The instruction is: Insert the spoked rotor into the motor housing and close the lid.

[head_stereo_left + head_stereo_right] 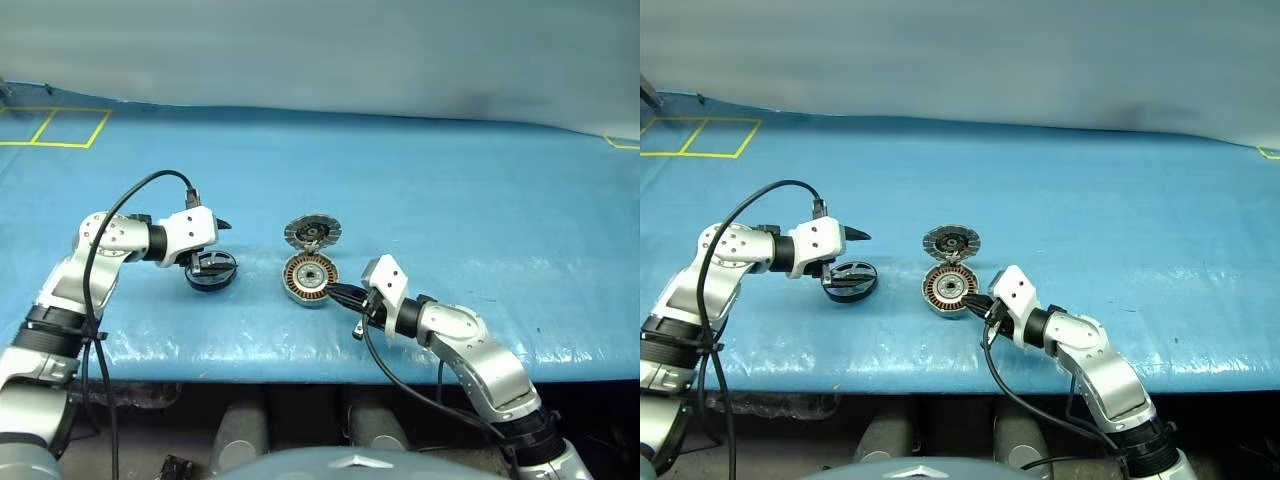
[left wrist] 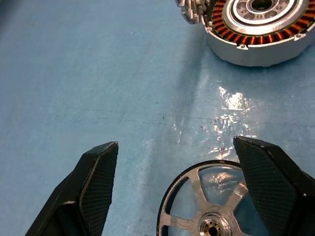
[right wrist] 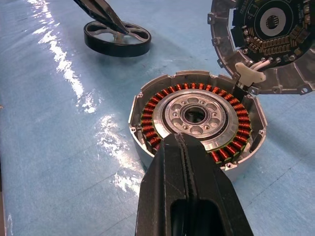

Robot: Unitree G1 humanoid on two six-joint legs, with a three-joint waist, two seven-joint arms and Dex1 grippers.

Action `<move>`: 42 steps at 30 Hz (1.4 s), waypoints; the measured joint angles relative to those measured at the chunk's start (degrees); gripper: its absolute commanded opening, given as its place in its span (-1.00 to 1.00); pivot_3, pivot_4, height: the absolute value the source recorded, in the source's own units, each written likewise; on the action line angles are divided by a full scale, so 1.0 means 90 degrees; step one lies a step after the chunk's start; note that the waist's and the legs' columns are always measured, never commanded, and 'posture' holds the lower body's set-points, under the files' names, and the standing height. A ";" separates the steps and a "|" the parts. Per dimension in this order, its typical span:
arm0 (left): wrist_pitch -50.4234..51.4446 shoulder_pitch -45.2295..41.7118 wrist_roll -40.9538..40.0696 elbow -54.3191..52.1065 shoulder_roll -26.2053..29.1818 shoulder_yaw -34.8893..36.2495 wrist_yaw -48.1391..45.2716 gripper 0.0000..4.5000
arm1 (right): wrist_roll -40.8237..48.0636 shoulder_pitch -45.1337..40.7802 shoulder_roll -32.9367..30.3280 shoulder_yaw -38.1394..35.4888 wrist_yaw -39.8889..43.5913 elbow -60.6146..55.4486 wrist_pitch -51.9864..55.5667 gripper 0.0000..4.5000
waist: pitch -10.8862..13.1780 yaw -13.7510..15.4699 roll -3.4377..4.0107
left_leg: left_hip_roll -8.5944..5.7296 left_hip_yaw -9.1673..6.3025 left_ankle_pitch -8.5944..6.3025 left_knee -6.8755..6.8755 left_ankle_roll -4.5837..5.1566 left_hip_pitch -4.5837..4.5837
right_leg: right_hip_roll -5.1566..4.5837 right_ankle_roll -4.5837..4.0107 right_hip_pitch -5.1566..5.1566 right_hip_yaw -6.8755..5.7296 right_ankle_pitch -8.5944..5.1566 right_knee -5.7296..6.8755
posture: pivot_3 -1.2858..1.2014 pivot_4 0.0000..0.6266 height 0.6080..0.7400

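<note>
Blue table covering [image 1: 450,200]: work surface, glossy in places, bearing all items listed.

Motor housing [image 1: 309,279]: lay flat near the front middle of the covering, open, copper-brown windings ringing a silver hub.

Lid [image 1: 312,233]: stood hinged back just behind the housing, joined at its rim, dark-segmented inner face exposed.

Spoked rotor [image 1: 211,269]: black ring with pale spokes, lay flat on the covering to the left of the housing, apart from it, not inserted.

Left gripper [image 2: 177,191]: arm bent at the elbow, forearm reaching in from the left, wrist angled downward over the rotor. Jaws stood wide apart, one finger [image 2: 96,187] clear of the ring, the other over its rim; contact could not be determined. Nothing clamped.

Right gripper [image 3: 183,140]: arm came in from the lower right, forearm sloping toward the housing, tip resting at the housing's near rim over the windings. Jaws pressed together, empty.
</note>
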 measured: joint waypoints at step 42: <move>-0.1600 -0.1977 0.1324 0.2573 -0.0035 -0.1100 -0.2478 0.82 | -0.0246 0.0403 0.0504 0.0175 -0.0587 0.0003 -0.0460 -0.99 | 0.0000 0.0005 -0.0002 | 0.0000 -0.0013 0.0001 0.0024 0.0001 -0.0005 | 0.0007 0.0002 0.0009 -0.0002 0.0000 0.0018 | 0.03 -0.52 1.00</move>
